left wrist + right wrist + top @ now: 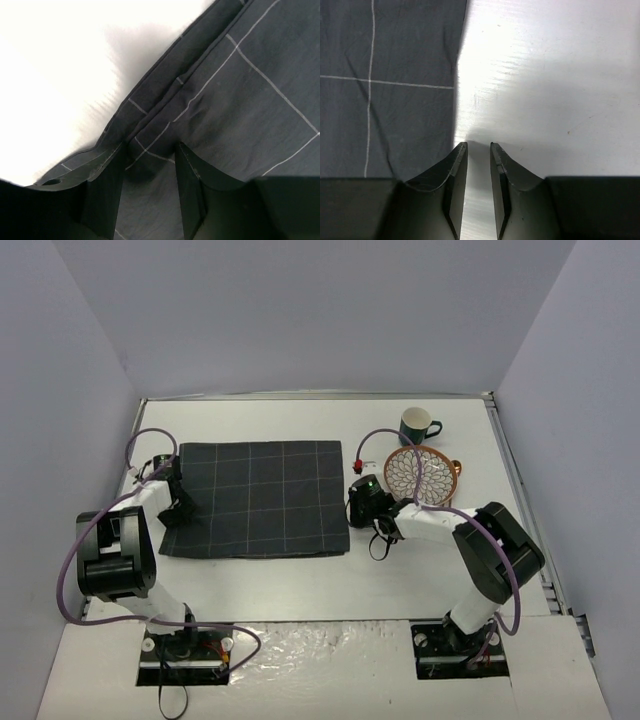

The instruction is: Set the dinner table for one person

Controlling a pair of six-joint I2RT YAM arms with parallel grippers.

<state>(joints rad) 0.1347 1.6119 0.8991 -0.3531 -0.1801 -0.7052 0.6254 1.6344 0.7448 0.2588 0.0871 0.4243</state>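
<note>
The large flat white dinner table [400,580] is being seen filling mid-frame, its dark grey checked cloth mat [260,498], centre-left, being straddled at the left hem by the part-closed left gripper [150,150] (grip cannot be told), the narrow, empty right gripper [478,145] being held just right of it.

The mat [260,498] lay on the counter [300,580], left of centre. The plate [418,475] sat to its right, with the mug [416,426] just beyond it on the far side. My left tool [150,150] was over the mat's left edge. My right tool [477,145] was between mat and plate.
</note>
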